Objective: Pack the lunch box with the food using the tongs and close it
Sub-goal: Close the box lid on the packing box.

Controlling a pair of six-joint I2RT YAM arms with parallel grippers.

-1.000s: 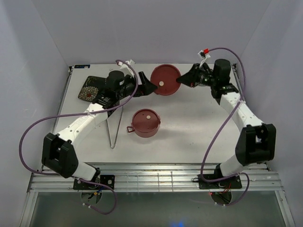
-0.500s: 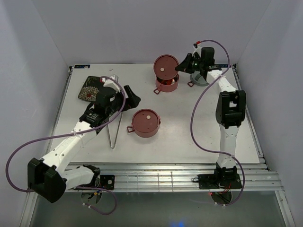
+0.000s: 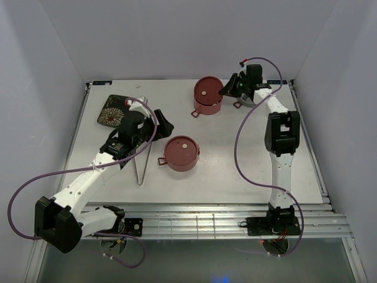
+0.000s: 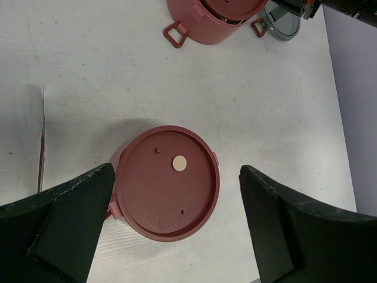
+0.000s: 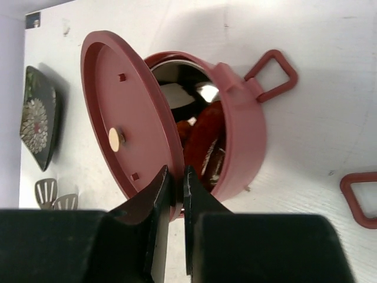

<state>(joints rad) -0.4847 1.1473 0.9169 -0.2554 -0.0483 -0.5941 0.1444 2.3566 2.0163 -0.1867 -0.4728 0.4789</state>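
White table (image 3: 235, 165) — tongs (image 3: 140, 178) lie near-to-far; left gripper (image 4: 177, 170) agape, right gripper (image 5: 175, 177) pinches lid (image 5: 126, 135).

A white counter (image 3: 235, 171) is carrying a dark patterned plate (image 3: 113, 110) at its far left, silver tongs (image 3: 141, 180) lying near it, a lidded red bowl (image 3: 181, 153) mid-counter, a second red bowl (image 3: 206, 109) farther back and a grey metal lid (image 4: 280, 29) beside that.

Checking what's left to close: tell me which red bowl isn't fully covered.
The far bowl: its lid stands tilted, pinched in the right fingers, steel inside showing. The near bowl has its lid flat on.
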